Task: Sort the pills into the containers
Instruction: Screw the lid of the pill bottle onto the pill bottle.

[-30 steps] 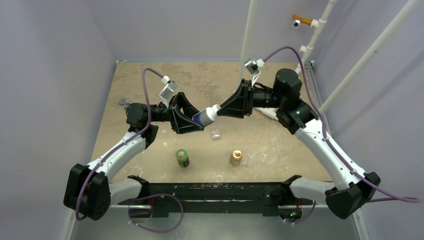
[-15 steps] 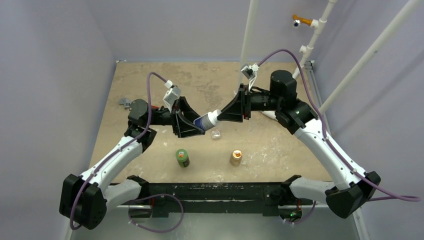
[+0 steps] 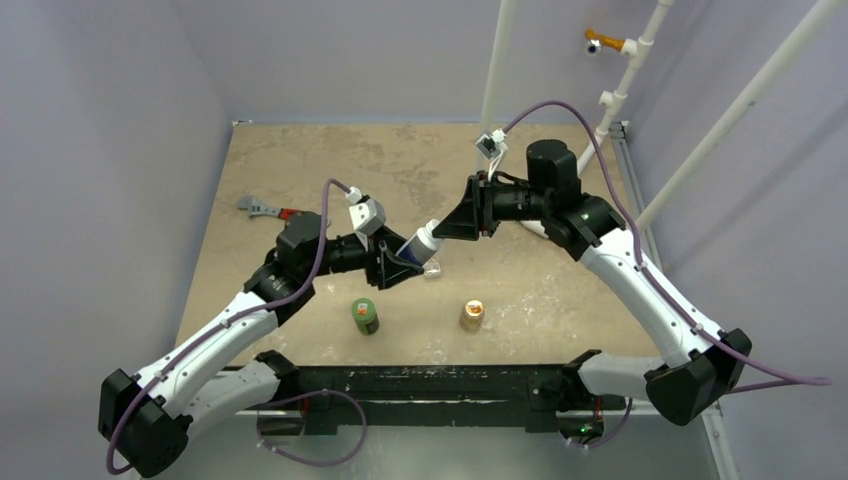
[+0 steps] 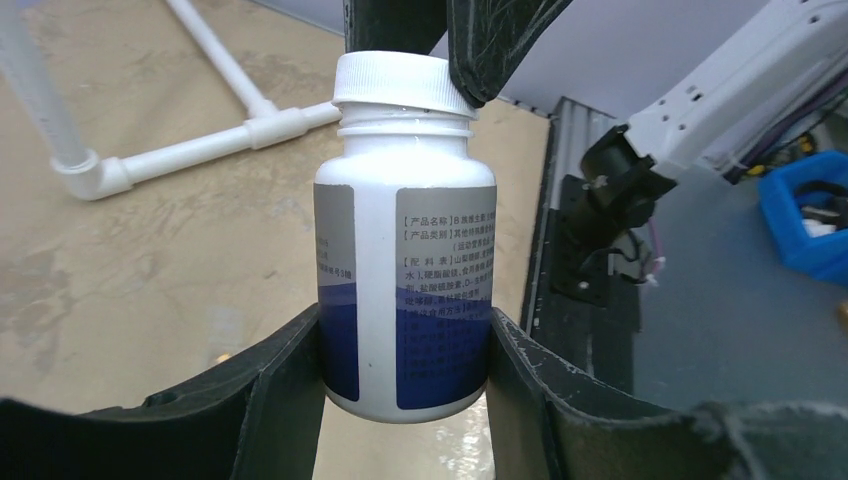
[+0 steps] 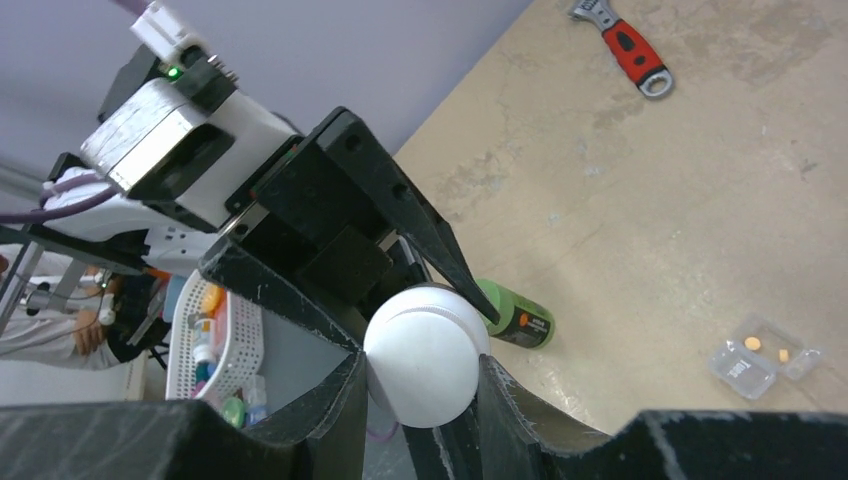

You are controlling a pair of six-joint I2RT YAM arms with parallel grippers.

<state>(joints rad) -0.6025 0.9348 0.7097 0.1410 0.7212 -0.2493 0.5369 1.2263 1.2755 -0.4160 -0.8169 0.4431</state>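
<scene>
Two little orange pills (image 5: 753,343) lie inside the clear case (image 3: 432,267). The case sits on the table (image 3: 300,160), near the middle. Up in the air, just over the case and a bit to one side, is the white bottle (image 4: 405,240) with a blue label. The bottle leans. Its bottom points down toward the left arm and its white cap (image 5: 425,350) points up toward the right arm. The left gripper (image 4: 403,325) is partly closed around the fat body of the bottle, one finger on each side. The right gripper (image 5: 420,365) has its fingers closer together and pinches the cap from both sides. So both arms hold one bottle, end to end, and the cap is on. I think the next job is to twist the cap off, and the twist has to go round that leaning line from bottom to cap. Then the bottle mouth must tip down to the case. The left gripper is the nearer one to the case. The green bottle (image 3: 364,316) and the tan bottle (image 3: 471,315) stand closer to the arms, apart from the case.
</scene>
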